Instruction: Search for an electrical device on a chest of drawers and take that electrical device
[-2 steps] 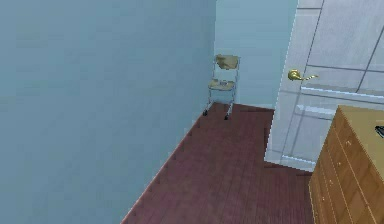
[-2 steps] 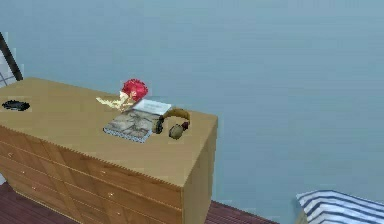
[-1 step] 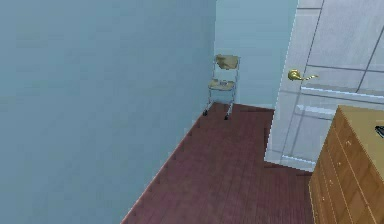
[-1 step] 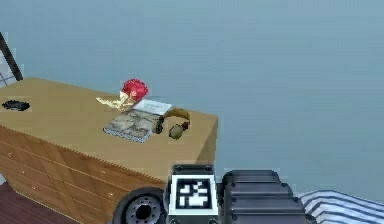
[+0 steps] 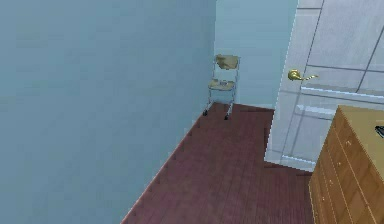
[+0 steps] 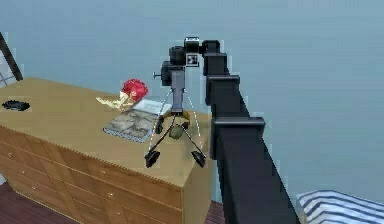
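Observation:
A wooden chest of drawers point(image 6: 60, 135) stands against the blue wall, and its corner also shows at the forward view's lower right point(image 5: 350, 165). On its top lie a small flat black device point(image 6: 15, 104) at the left end, a red and cream object point(image 6: 128, 92) and a flat book or magazine point(image 6: 133, 124). A dark thing point(image 5: 379, 129) shows at the forward view's right edge. The dark arm point(image 6: 235, 130) reaches out over the chest's right end. The gripper point(image 6: 174, 158) hangs there with a small olive blob point(image 6: 177, 130) between its fingers point(image 6: 153, 156). I cannot tell whether it holds anything.
A blue wall runs along the forward view's left. A small chair point(image 5: 224, 88) stands in the far corner with something pale on it. A white door point(image 5: 320, 80) with a brass handle point(image 5: 296, 75) is at the right. Dark red floor point(image 5: 230, 170) lies between. Striped fabric point(image 6: 340, 206) shows at the lower right.

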